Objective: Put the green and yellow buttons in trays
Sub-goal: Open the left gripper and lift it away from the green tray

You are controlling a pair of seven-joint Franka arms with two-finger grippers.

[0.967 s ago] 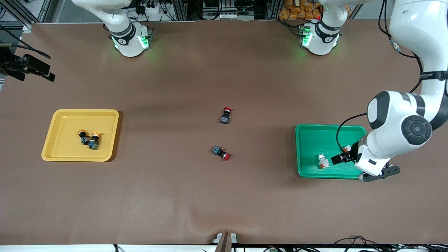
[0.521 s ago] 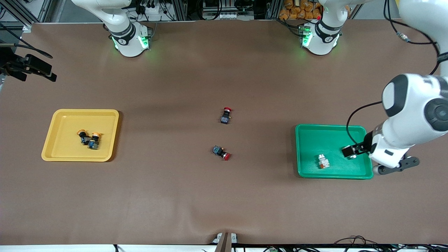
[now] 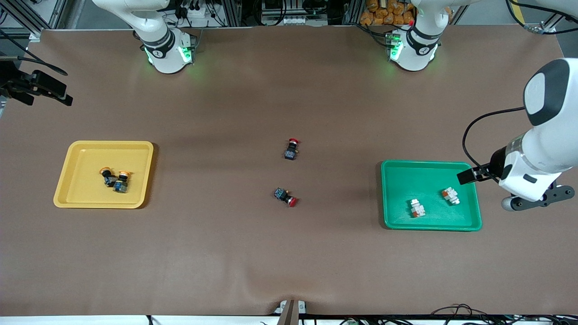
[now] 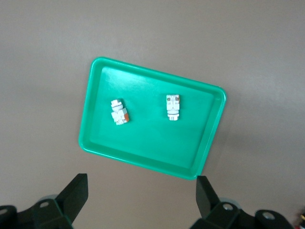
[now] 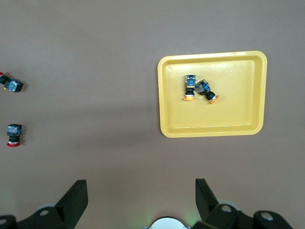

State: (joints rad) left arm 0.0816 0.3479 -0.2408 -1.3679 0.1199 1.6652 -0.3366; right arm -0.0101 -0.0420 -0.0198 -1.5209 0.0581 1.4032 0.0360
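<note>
The green tray point(image 3: 397, 180) lies toward the left arm's end of the table. Two whitish-grey buttons point(image 3: 417, 208) point(image 3: 450, 195) lie in it, apart from each other. My left gripper point(image 3: 469, 176) is open and empty, up in the air over the tray's edge. In the left wrist view my left gripper point(image 4: 141, 200) shows below the tray point(image 4: 143, 152) and both buttons point(image 4: 119, 111) point(image 4: 173, 107). The yellow tray point(image 3: 72, 189) holds two orange-capped buttons point(image 3: 107, 175) point(image 3: 122, 180). My right gripper point(image 5: 141, 202) is open, high up, and waits.
Two red-capped black switches point(image 3: 291, 149) point(image 3: 285, 197) lie on the brown mat midway between the trays. My black right gripper point(image 3: 40, 85) sticks in at the right arm's end. The right wrist view shows the yellow tray point(image 5: 238, 119) and both red switches point(image 5: 13, 133) point(image 5: 12, 84).
My left gripper let go of a whitish-grey button in the green tray, then rose and drew away toward the left arm's end. Nothing else moved.
</note>
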